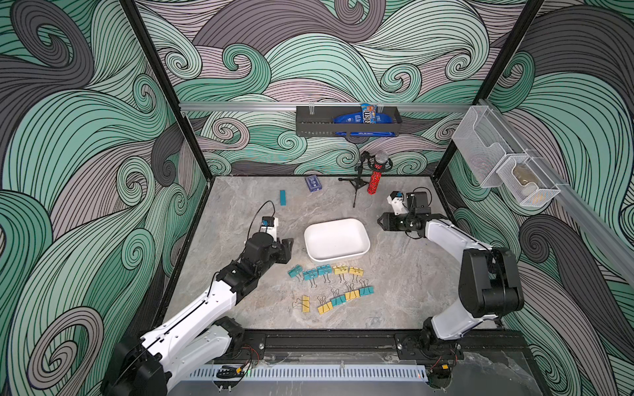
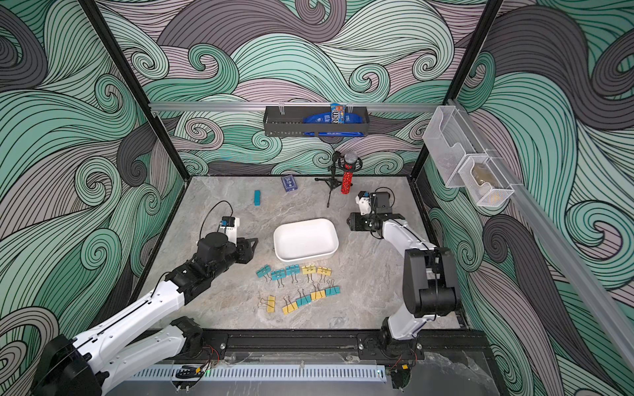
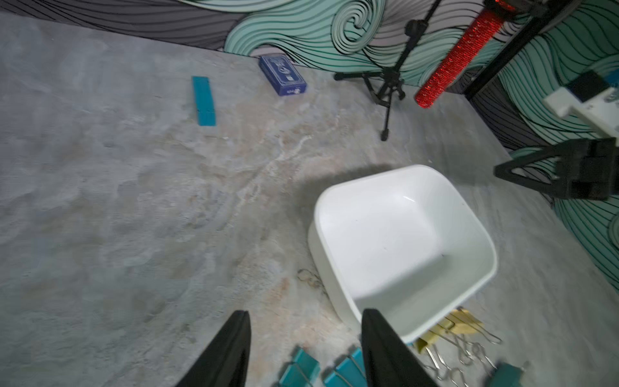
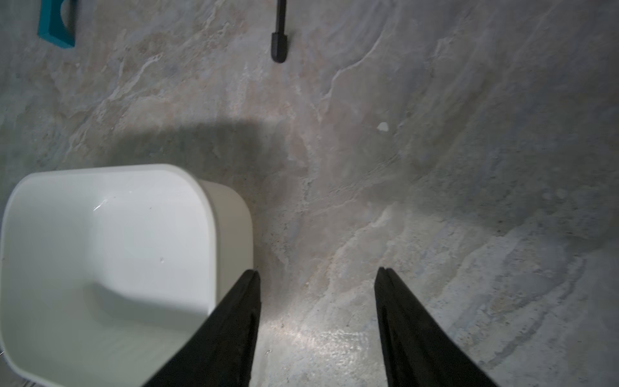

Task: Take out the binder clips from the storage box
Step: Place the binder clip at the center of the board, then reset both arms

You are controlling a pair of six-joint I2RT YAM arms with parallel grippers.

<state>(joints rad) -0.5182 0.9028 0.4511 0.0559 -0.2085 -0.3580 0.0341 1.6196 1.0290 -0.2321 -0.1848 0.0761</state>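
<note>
Storage box [image 1: 336,240]: empty; nothing left. Binder clips [image 1: 324,270]: on table [image 1: 394,291], toward front edge. Left end effector [image 3: 305,311], right end effector [image 4: 317,269]: parted, empty.

Left wrist view: clips [image 3: 338,370] by the box [image 3: 402,234] run off the frame edge; left gripper [image 3: 305,313] finger hides the box's near corner. Right wrist view: box [image 4: 100,251] and teal block [image 4: 55,30] beyond it cropped. Small print on wall bin [image 1: 535,202] contents unreadable in both top views.

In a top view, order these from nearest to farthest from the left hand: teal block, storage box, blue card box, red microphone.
1. storage box, just beside the left hand
2. teal block, farther back
3. blue card box, near the back wall
4. red microphone, far back, to the right
</note>
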